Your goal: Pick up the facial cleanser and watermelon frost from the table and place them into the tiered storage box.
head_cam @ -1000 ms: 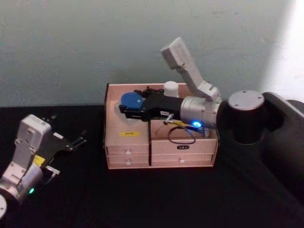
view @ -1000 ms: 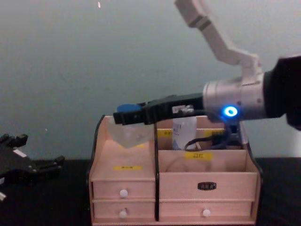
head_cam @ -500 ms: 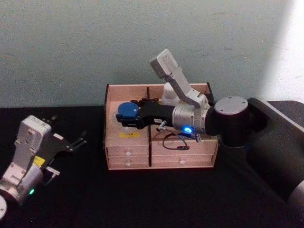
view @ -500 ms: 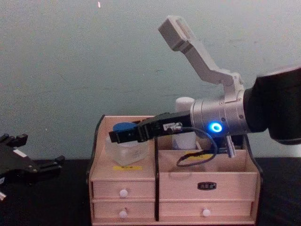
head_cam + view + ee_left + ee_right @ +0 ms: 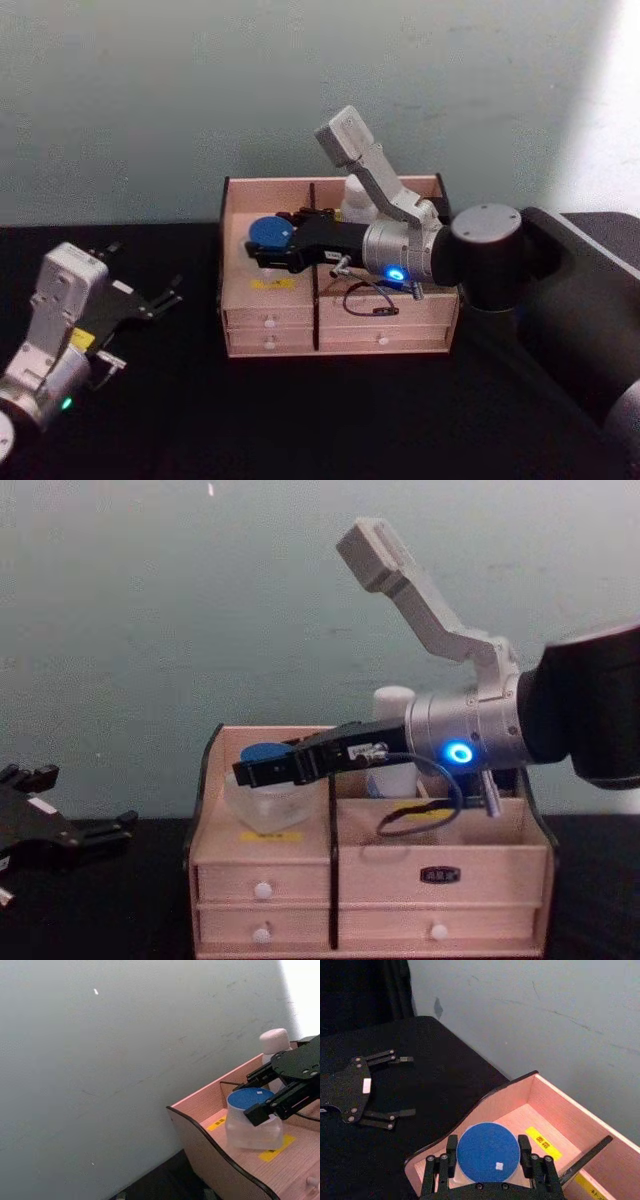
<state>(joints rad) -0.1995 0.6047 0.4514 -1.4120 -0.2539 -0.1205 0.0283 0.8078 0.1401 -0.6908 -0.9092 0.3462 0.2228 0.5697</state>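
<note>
Holding one watermelon frost point(image 5: 271, 236) — right gripper point(image 5: 266, 243)

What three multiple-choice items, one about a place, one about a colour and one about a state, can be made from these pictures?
1. Where is the watermelon frost?
A. On the black table
B. In the left compartment of the tiered storage box
C. In a drawer

2. What colour is its lid?
A. Blue
B. Red
C. White

3. How is the right pincer?
A. Open above the table
B. Shut on the facial cleanser
C. Closed around the jar

Answers:
1 B, the chest view shows the jar low in the left compartment.
2 A, the right wrist view shows a round blue lid.
3 C, its fingers sit on both sides of the jar; the facial cleanser stands at the back of the box, and the left pincer rests open over the table.
</note>
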